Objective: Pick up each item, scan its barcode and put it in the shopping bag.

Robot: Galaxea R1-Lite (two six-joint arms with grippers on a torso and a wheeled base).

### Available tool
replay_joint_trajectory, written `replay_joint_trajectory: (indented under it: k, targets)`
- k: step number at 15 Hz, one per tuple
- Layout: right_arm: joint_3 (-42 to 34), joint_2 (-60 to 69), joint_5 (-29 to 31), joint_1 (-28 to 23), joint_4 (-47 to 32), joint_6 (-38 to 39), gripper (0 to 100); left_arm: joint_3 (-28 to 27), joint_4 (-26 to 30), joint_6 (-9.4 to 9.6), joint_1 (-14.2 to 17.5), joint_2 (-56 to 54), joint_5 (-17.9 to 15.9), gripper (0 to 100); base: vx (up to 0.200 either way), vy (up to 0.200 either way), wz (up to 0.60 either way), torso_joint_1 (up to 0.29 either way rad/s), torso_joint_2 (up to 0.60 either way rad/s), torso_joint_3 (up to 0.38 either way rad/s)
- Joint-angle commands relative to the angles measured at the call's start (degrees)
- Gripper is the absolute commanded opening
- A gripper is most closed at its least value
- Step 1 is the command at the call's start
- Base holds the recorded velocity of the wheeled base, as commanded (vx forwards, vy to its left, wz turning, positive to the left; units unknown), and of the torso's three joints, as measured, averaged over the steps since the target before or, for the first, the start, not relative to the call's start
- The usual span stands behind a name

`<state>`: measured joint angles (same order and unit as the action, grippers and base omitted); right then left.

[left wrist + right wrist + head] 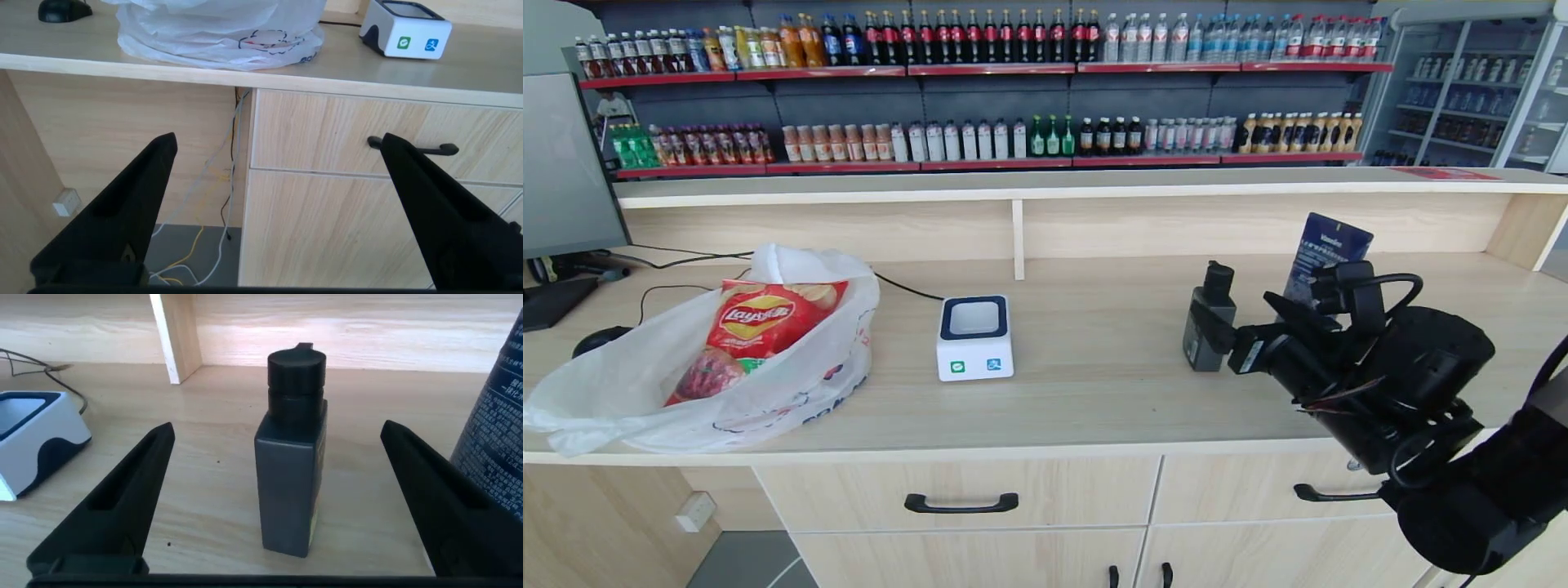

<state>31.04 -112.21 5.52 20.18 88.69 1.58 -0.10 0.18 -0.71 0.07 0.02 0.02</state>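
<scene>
Bottle point(290, 478): boxy, matte grey, round-capped

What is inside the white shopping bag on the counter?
A red chips bag lies inside the shopping bag, its lower part veiled by plastic. Anything beneath it is covered.

Brand logo on chip bag point(768, 322) in shopping bag point(621, 384). Green and blue icon stickers on scanner point(974, 339), 6 o'clock face. Dark pouch point(1323, 249) print illegible.

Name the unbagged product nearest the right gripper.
The grey black-capped bottle, directly before the open right gripper; the dark blue pack stands farther back.
</scene>
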Motion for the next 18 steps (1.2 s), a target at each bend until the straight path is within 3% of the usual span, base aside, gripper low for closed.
replay_joint_trajectory:
  k: [1, 18]
  targets:
    - [0.5, -5.0, 0.2, 0.2, 1.3, -0.1, 100, 0.0, 0.0, -0.08, 0.0, 0.1, 0.1, 100, 0.0, 0.0, 0.0, 0.0, 0.0, 0.0]
    - [9.1, -12.5, 0.9, -0.2, 1.3, 0.2, 100, 0.0, 0.0, -0.35, 0.0, 0.1, 0.1, 100, 0.0, 0.0, 0.0, 0.0, 0.0, 0.0]
